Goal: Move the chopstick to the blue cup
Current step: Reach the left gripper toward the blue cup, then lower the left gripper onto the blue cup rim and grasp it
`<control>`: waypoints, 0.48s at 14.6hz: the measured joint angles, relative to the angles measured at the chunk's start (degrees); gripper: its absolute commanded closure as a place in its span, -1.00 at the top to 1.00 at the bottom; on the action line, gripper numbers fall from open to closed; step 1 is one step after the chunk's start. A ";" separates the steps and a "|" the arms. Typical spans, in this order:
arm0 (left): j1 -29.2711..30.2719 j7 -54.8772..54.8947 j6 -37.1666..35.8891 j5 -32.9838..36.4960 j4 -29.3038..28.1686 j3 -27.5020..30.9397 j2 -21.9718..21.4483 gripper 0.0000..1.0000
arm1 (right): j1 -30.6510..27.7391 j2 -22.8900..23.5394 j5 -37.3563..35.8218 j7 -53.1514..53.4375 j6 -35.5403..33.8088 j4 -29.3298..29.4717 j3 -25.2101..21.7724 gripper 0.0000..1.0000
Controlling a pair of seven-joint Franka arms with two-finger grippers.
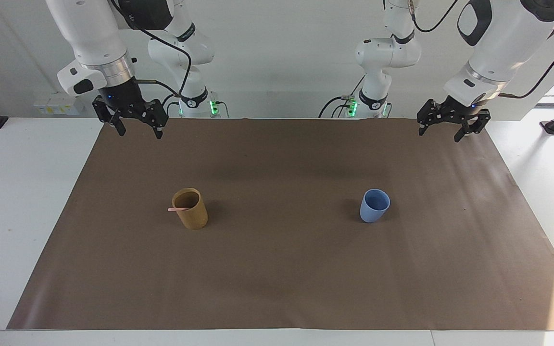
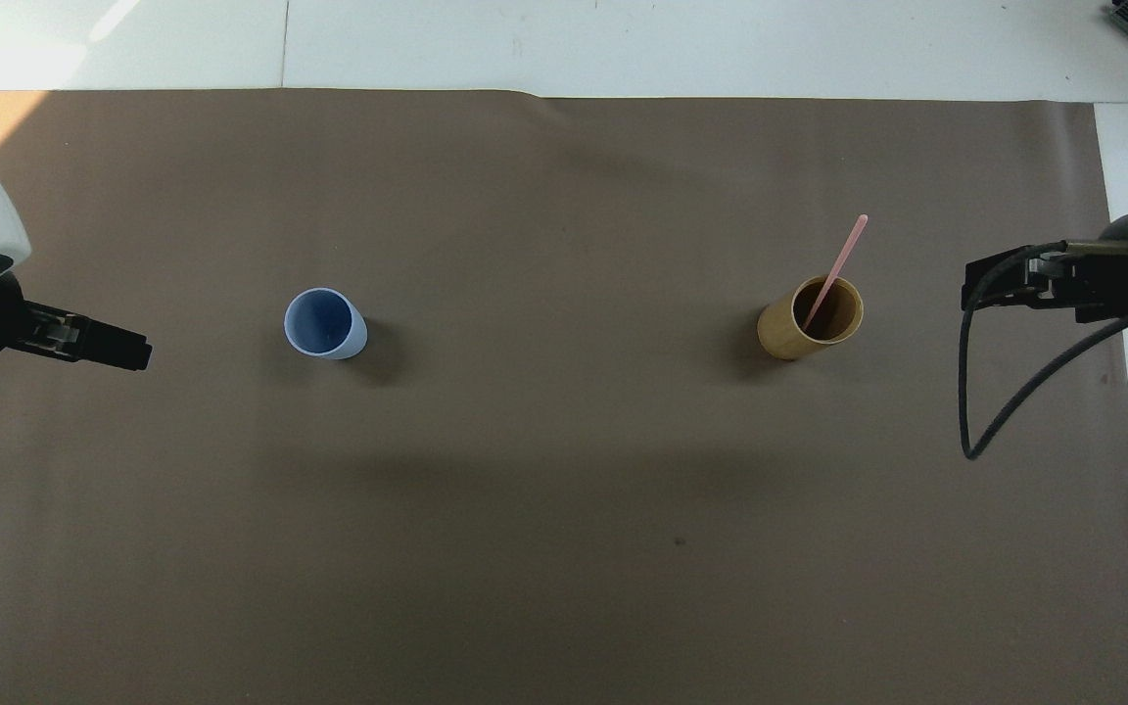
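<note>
A thin pink chopstick (image 1: 177,209) (image 2: 836,264) leans inside the tan cup (image 1: 191,215) (image 2: 781,338), its upper end sticking out past the rim. The light-blue cup (image 1: 374,206) (image 2: 324,323) stands upright toward the left arm's end of the table, level with the tan cup. My left gripper (image 1: 439,133) (image 2: 138,351) hangs open and holds nothing, over the left part of the mat. My right gripper (image 1: 140,133) (image 2: 975,289) also hangs open and holds nothing, over the right part of the mat, high above the table.
A brown mat (image 1: 277,269) (image 2: 564,548) covers most of the white table (image 1: 12,202). The two cups are the only things standing on it. A black cable (image 2: 1005,401) loops down from the right arm.
</note>
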 measured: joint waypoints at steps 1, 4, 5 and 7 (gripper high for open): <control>-0.76 -0.84 1.43 0.00 -0.80 -0.03 0.11 1.00 | 0.00 0.00 0.00 0.00 0.47 -0.01 0.00 1.00; -2.17 -2.95 5.83 0.00 -3.58 -0.12 0.57 1.00 | 0.02 0.00 0.00 0.00 1.38 -0.18 0.00 1.00; -2.34 -3.35 7.95 0.00 -5.11 -0.11 0.70 1.00 | 0.02 0.00 0.00 0.00 1.68 -0.26 0.00 1.00; -2.55 -4.94 11.56 -0.01 -8.13 -0.13 1.12 1.00 | 0.02 0.00 0.00 0.00 1.93 -0.38 0.00 1.00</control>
